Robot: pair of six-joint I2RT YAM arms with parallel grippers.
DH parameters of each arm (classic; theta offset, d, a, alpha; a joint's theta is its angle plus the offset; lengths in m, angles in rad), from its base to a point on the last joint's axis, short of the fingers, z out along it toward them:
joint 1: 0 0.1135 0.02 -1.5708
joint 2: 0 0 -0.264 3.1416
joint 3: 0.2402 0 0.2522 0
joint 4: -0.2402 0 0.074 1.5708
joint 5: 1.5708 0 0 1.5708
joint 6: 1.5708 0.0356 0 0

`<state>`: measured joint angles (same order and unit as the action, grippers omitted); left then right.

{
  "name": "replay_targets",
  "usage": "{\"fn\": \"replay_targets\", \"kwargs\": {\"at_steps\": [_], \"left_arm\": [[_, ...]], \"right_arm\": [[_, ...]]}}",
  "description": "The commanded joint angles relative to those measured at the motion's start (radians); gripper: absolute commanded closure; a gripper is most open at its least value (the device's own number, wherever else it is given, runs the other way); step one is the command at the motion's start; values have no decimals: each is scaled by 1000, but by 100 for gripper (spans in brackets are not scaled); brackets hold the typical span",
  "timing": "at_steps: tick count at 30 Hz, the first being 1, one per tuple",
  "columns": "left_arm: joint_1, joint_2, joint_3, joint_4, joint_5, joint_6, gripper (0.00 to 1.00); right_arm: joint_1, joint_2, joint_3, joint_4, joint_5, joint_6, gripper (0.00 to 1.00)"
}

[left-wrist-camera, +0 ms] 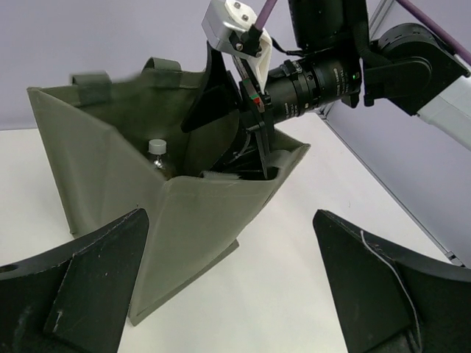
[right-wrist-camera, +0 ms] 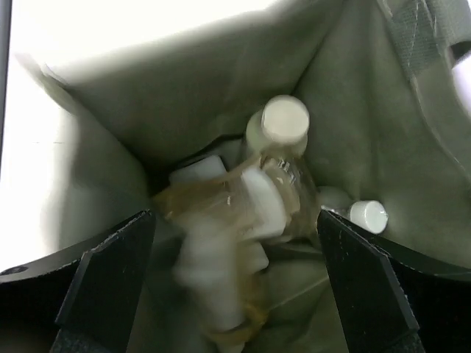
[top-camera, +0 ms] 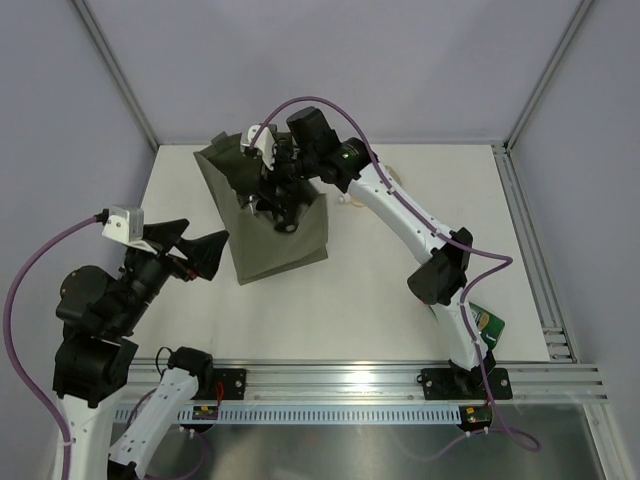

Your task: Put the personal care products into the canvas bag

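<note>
The olive-green canvas bag stands open at the table's back left. My right gripper reaches down into its mouth. In the right wrist view the right gripper is open, with its fingers wide apart inside the bag. A blurred amber bottle with a white cap lies loose below and between them. Other white-capped bottles lie on the bag's floor. My left gripper is open and empty, just left of the bag. In the left wrist view the left gripper faces the bag, where a bottle cap shows.
A green item lies at the table's right front, beside the right arm's base. A pale beige object lies on the table behind the right forearm. The right arm spans the table from the front right to the bag. Metal frame rails run along the right and front edges.
</note>
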<state>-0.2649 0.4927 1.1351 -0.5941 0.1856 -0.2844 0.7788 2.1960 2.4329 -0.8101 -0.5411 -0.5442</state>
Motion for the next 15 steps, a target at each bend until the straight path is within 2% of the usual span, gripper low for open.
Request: {"fn": "replay_targets", "kwargs": {"at_steps": [1,5,10,14,15], "left_arm": [[0,-39,-17,17,-12,14,1],[0,-54,-29,17,-12,4,1],[0,-62,-32,7,-14,-1,1],[0,-66,-57,-1,-12,-12,1],[0,-66,-63,-4,-14,-16,1]], "right_arm": [[2,-33,66,44,39,-20,0],[0,-65,77,107,50,39,0],[-30,-166,60,175,53,199,1],[-142,-265,-63,201,-120,361,1],[-173,-280,-90,186,-205,378,1]]}}
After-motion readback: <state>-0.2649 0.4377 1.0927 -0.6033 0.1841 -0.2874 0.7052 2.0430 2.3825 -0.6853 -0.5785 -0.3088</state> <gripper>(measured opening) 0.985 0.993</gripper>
